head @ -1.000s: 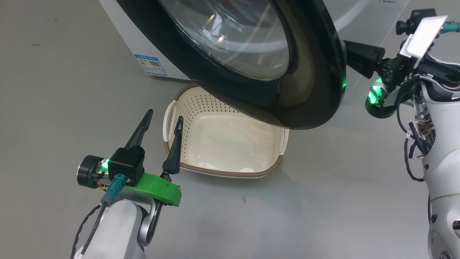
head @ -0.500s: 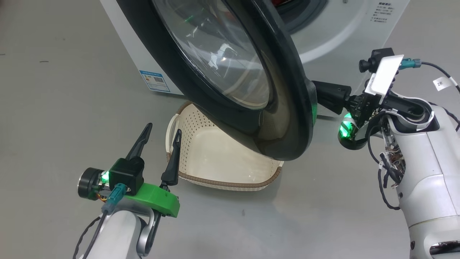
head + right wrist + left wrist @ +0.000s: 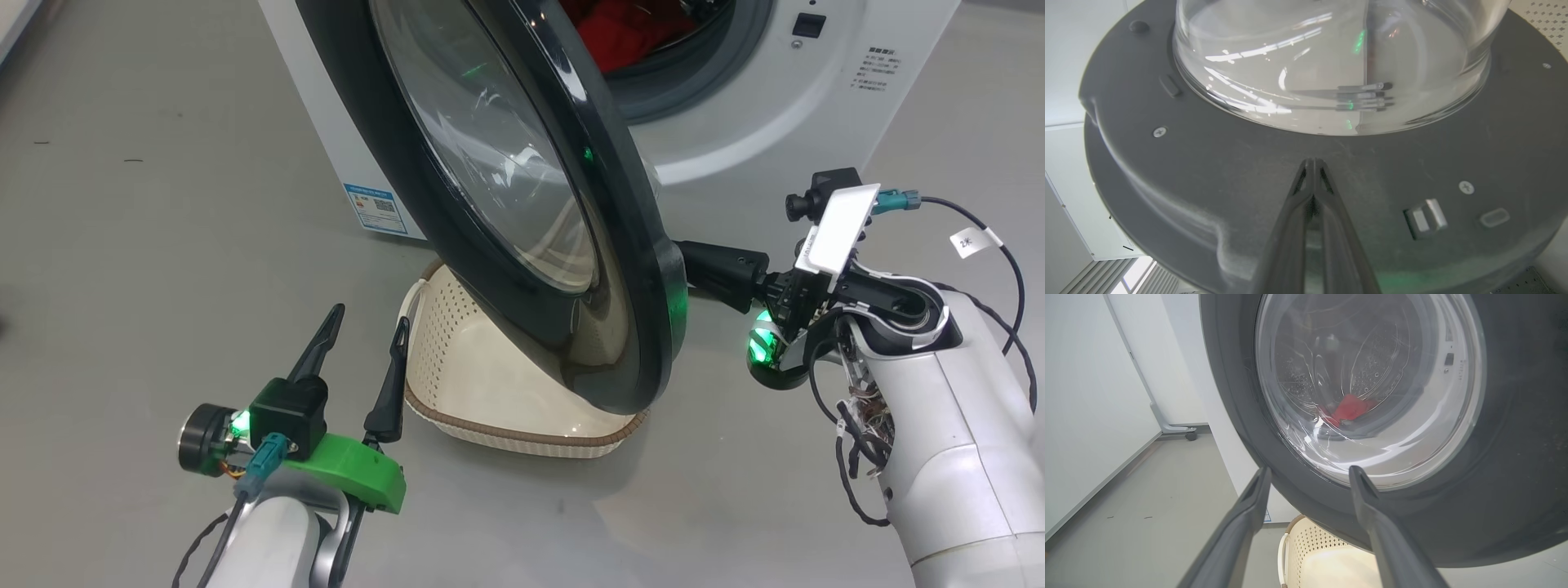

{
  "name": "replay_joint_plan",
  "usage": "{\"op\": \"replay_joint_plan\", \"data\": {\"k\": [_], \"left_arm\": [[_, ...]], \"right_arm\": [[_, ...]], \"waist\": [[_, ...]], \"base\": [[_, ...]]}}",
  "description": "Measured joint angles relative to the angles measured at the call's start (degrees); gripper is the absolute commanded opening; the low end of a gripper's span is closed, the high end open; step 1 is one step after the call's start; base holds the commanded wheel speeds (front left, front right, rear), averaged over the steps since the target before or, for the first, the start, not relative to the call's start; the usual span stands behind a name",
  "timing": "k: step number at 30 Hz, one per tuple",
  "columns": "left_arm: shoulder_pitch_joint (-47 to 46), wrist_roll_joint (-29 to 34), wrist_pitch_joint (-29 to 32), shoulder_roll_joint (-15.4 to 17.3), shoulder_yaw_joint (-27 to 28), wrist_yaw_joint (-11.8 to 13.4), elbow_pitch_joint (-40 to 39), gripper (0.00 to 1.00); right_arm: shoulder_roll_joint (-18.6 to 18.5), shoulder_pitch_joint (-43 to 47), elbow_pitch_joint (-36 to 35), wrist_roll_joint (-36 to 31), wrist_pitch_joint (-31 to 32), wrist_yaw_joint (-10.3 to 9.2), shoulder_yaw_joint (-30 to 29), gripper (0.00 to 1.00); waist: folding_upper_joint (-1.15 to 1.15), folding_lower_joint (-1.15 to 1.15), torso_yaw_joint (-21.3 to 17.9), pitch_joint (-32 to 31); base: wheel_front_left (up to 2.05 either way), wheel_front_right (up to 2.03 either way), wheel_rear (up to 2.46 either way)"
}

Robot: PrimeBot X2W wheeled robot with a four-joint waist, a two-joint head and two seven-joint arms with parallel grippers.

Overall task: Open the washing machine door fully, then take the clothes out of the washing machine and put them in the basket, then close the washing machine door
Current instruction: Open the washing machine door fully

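The white washing machine [image 3: 816,98] stands at the top of the head view, red clothes [image 3: 620,28] showing in its drum. The washing machine door [image 3: 653,269], black-rimmed with a clear bowl window, hangs partly swung out, nearly edge-on. My right gripper [image 3: 1313,162] is shut with nothing in it, its tips pressed against the door's inner face [image 3: 1208,163]; in the head view its fingers [image 3: 722,269] reach behind the rim. The cream basket [image 3: 457,327] sits on the floor under the door. My left gripper [image 3: 369,317] hovers open and empty beside the basket's left rim, facing the door's outer side [image 3: 1515,457].
A blue sticker [image 3: 375,208] marks the machine's lower front. The grey floor [image 3: 163,204] lies left of the machine. A white panel on a wheeled foot [image 3: 1188,435] stands at the far left. The door's latch [image 3: 1425,216] sits right of my right fingertips.
The head camera has shifted, bringing the drum opening and clothes into view. The door has swung further out, more edge-on, with my shut right gripper following against its inner face. My left gripper has drifted slightly left.
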Motion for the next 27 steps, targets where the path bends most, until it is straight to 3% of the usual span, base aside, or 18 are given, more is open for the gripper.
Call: {"op": "replay_joint_plan", "data": {"k": [13,27], "left_arm": [[1.2,0.0,0.0,0.0,-0.2,-0.1,0.6,1.00],[1.9,0.0,0.0,0.1,-0.2,-0.1,1.4,1.00]], "right_arm": [[0.3,3.7,-2.1,0.9,-2.4,0.11,4.2,0.00],[0.3,6.9,-6.0,7.8,-6.5,0.18,13.9,0.00]], "waist": [[0.00,0.00,3.2,-2.1],[0.00,0.00,6.5,-3.7]], "base": [[0.00,0.00,0.00],[0.00,0.00,0.00]]}}
